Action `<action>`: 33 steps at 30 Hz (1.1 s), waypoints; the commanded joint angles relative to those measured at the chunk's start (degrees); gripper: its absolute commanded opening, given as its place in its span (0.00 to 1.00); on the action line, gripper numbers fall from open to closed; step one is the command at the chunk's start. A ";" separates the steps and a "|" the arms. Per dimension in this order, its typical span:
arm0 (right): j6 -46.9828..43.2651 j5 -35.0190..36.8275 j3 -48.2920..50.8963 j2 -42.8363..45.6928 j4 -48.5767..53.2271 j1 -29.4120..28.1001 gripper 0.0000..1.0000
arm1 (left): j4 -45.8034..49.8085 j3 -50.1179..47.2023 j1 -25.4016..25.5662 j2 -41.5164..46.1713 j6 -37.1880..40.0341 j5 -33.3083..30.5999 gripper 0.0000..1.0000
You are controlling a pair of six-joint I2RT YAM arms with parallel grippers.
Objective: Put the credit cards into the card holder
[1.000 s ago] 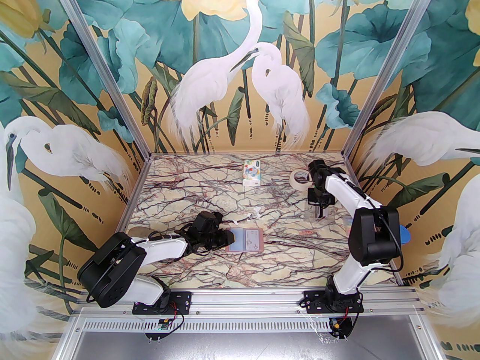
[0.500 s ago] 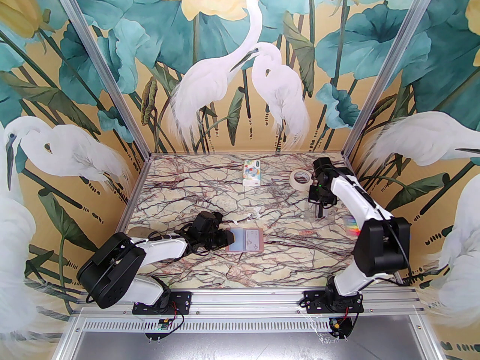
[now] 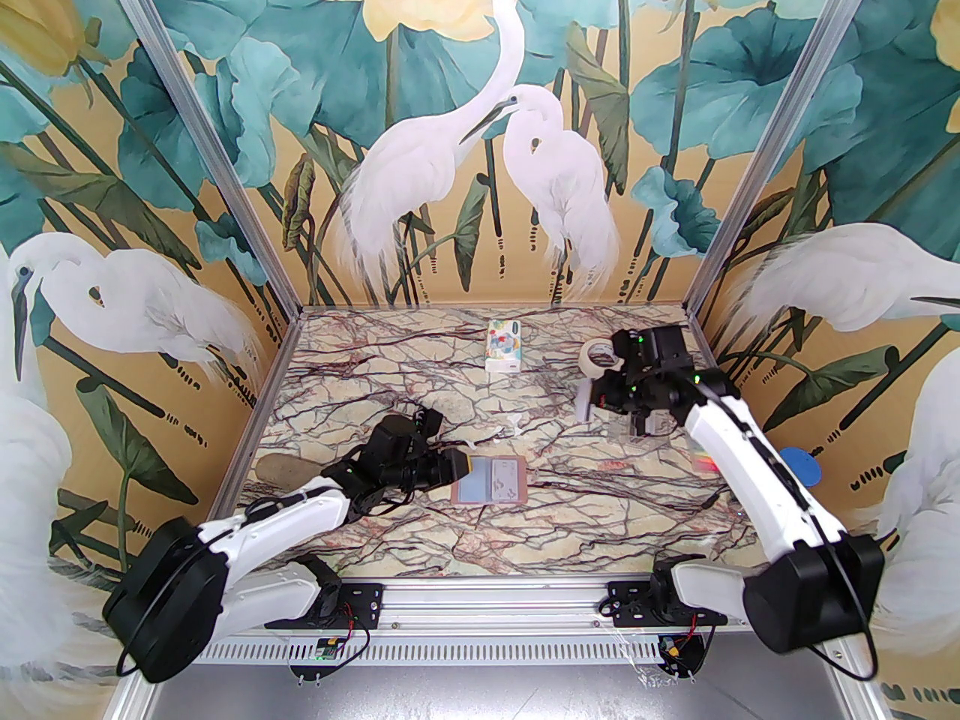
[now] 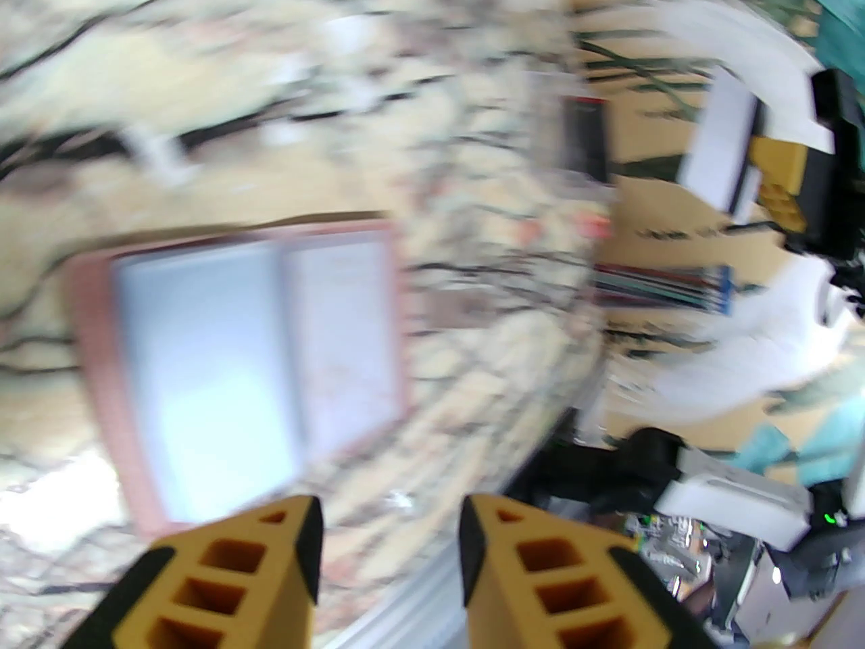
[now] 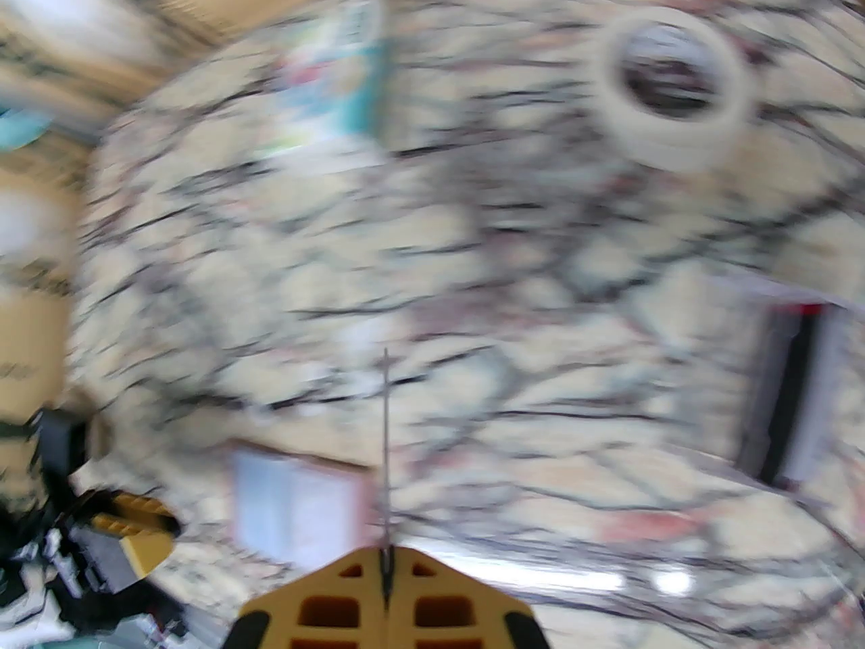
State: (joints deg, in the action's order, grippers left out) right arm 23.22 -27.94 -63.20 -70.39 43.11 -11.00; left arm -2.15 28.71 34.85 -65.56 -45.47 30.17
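The card holder (image 3: pixel 491 481) lies open on the marble table, pink rim and pale blue lining up; it is blurred in the left wrist view (image 4: pixel 257 362) and the right wrist view (image 5: pixel 290 511). My left gripper (image 3: pixel 463 469) hovers at its left edge, its fingers (image 4: pixel 390 518) open with nothing between them. My right gripper (image 3: pixel 594 399) is up at the back right, shut on a pale credit card (image 3: pixel 583 400). That card shows edge-on between the closed fingers (image 5: pixel 385 430) and as a white rectangle (image 4: pixel 720 136).
A clear plastic box (image 3: pixel 637 426) sits just right of the right gripper, something dark-striped inside it (image 5: pixel 787 403). A tape roll (image 3: pixel 600 357) and a tissue pack (image 3: pixel 502 346) are at the back. A striped multicoloured pack (image 3: pixel 705 459) lies by the right wall.
The right gripper rose from the clear box and swung left with a card in it. The left arm's elbow dropped and its fingers spread wider beside the holder.
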 commanded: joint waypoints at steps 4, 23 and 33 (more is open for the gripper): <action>4.14 -18.32 7.07 7.58 -17.53 -4.86 0.00 | -9.35 3.27 -0.31 5.88 -1.46 11.93 0.50; 8.64 -28.83 7.23 8.50 -27.71 -16.22 0.00 | -15.70 12.07 0.12 5.75 1.19 18.38 0.44; 9.89 -28.80 7.24 7.15 -29.13 -17.34 0.00 | -19.05 11.98 0.84 4.53 -0.71 18.94 0.24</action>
State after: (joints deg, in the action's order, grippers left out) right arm 31.97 -55.61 -55.22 -62.61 15.49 -27.81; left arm -18.13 39.55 35.31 -60.38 -45.52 47.46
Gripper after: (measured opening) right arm 0.032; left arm 0.245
